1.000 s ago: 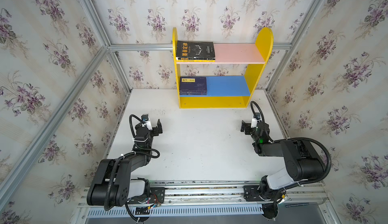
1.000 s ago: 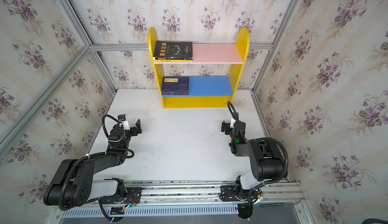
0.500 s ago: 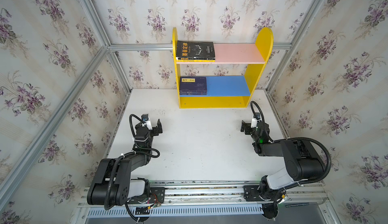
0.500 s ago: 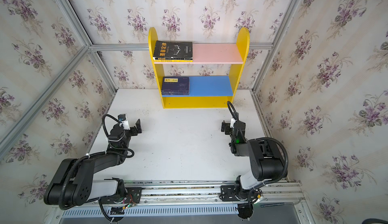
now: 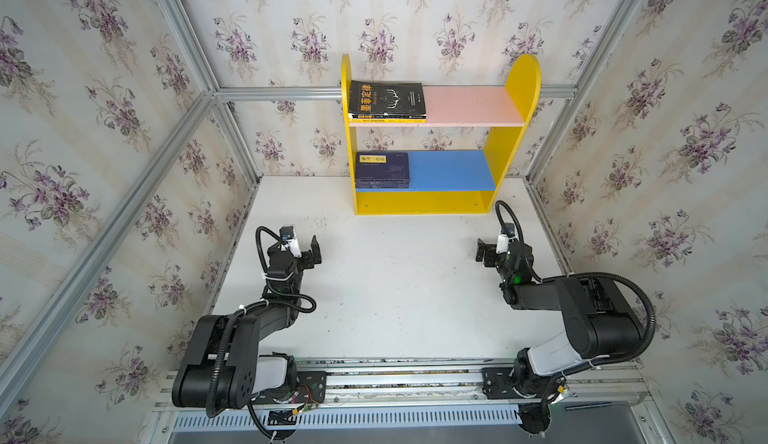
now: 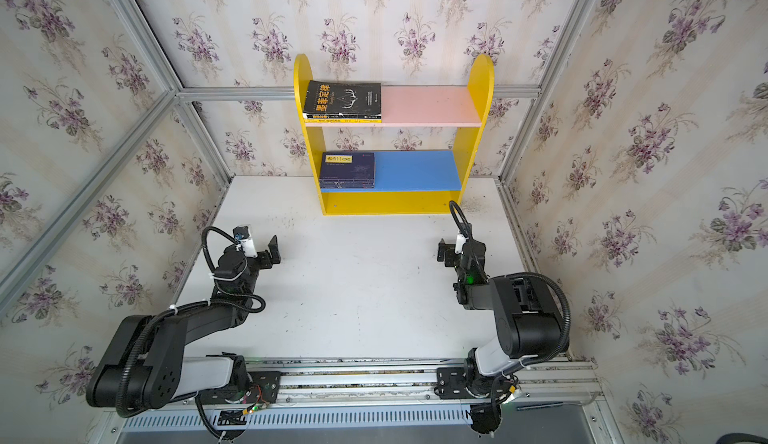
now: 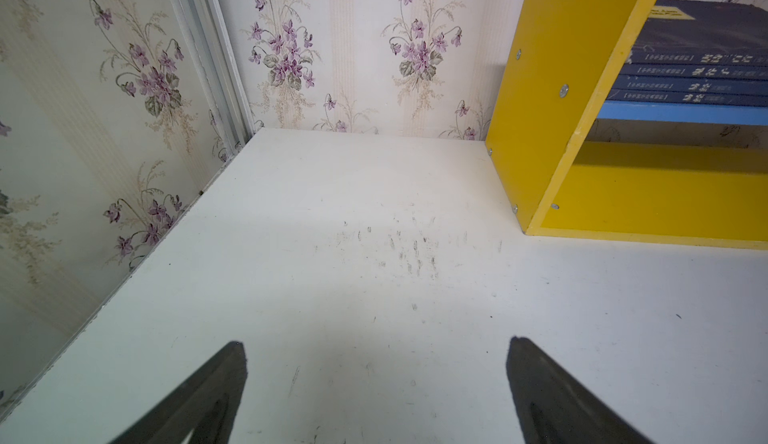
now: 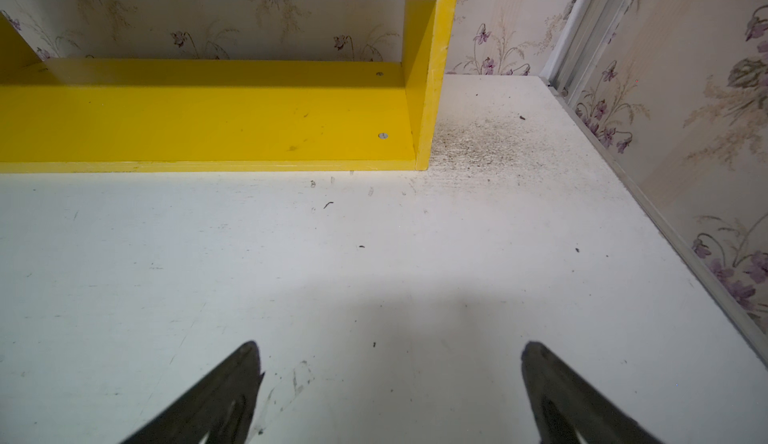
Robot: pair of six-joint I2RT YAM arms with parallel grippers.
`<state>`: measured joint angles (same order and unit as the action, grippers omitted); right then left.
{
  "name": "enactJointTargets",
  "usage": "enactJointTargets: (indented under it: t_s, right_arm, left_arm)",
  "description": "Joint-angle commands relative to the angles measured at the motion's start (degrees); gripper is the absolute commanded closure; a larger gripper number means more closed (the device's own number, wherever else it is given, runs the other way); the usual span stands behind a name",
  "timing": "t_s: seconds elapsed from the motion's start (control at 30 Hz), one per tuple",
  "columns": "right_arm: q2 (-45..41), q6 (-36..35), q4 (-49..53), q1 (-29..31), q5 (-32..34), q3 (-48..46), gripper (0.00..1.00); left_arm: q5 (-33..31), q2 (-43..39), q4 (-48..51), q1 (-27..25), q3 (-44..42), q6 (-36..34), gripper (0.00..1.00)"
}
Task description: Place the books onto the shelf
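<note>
The shelf (image 5: 521, 88) (image 6: 478, 88) stands against the back wall in both top views. A black book (image 5: 386, 98) (image 6: 343, 98) lies flat on the left of its pink upper board, with a yellow edge showing beneath it. A stack of navy books (image 5: 382, 169) (image 6: 348, 168) (image 7: 698, 71) lies on the left of the blue lower board. My left gripper (image 5: 309, 252) (image 7: 376, 342) hovers low over the table, left of the shelf front, open and empty. My right gripper (image 5: 484, 252) (image 8: 390, 344) is open and empty too, facing the shelf's yellow base (image 8: 208, 121).
Flowered wallpaper walls with aluminium frame bars (image 5: 187, 42) close in the white table (image 5: 399, 296) on three sides. The right halves of the pink board (image 5: 469, 105) and blue board (image 5: 451, 169) are bare. A metal rail (image 5: 395, 379) carries both arm bases at the front.
</note>
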<state>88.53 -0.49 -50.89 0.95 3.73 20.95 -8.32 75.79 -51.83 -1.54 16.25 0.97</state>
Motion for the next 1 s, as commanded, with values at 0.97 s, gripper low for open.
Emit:
enactJointTargets:
  t_s: [0.97]
  right_arm:
    - [-0.03, -0.83, -1.47, 0.06, -0.03, 0.96, 0.0]
  left_arm:
    - [0.43, -0.12, -1.61, -0.04, -0.08, -0.67, 0.01]
